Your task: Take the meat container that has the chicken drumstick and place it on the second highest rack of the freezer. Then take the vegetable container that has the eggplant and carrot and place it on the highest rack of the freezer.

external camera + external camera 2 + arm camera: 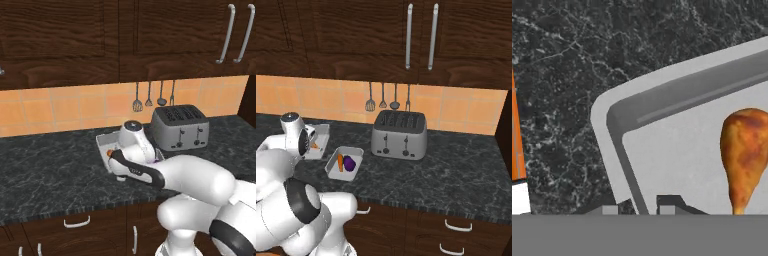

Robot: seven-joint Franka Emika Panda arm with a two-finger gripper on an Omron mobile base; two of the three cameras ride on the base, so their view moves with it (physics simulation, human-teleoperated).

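Veined black stone counter (557, 75) — smooth grey tray (662, 95), glossy drumstick (744, 150).

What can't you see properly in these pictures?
- Meat container: hand view, cut off by the right edge.
- Chicken drumstick: hand view, lower end behind the grey band.
- Vegetable container: left base view, hidden by the arm.
- Gripper: whether it grips the rim, tips barely show.

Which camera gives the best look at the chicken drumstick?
The hand view: the chicken drumstick is at the right edge, lying in the meat container. In the right base view just an orange sliver peeks past the arm.
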